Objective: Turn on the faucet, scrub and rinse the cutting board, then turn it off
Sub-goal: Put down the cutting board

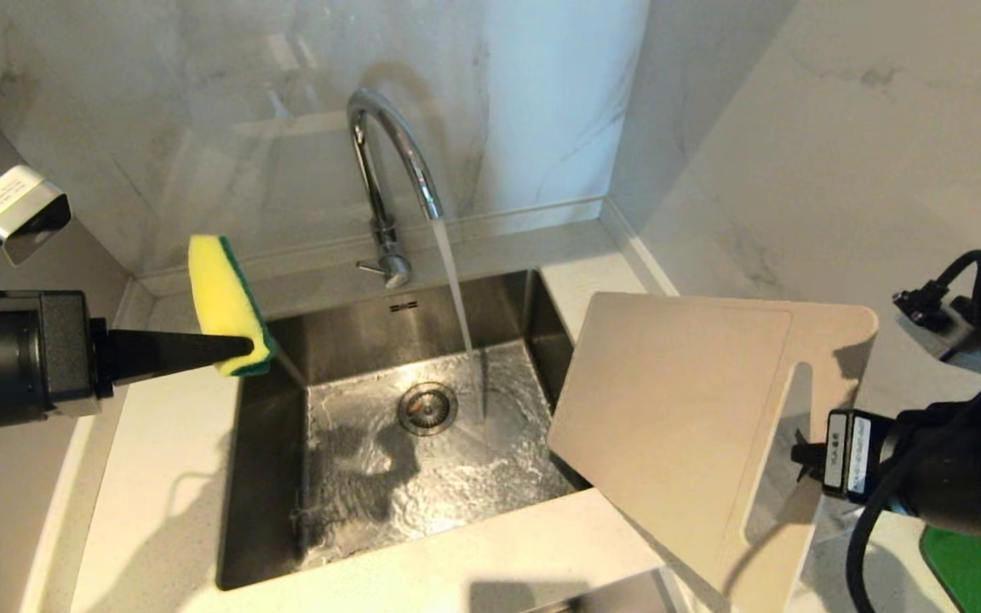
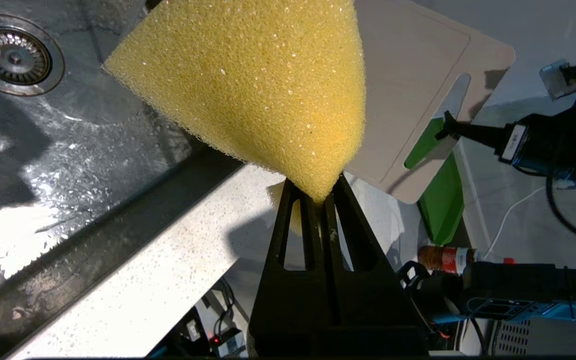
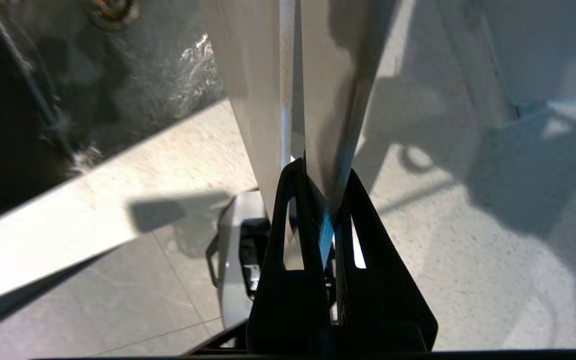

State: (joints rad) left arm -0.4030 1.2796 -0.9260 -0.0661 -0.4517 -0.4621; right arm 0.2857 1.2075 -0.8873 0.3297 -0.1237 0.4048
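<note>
Here the left claw (image 1: 239,347) pinches a yellow sponge with a green scouring back (image 1: 225,305) above the left rim of the steel sink (image 1: 269,477). Opposite, the right claw (image 1: 797,451) is clamped on the large beige plastic cutting board (image 1: 678,409) by its slot handle, holding it tilted over the sink's right edge and the white bench (image 1: 158,511). Water runs from the tall chrome gooseneck faucet (image 1: 388,162).

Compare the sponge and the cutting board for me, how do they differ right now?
The sponge is small, thick, yellow and green; the cutting board is large, thin and beige. The sponge is held at the sink's left edge, the cutting board tilted over its right edge. Each is gripped by one pincer, away from the running water.
</note>
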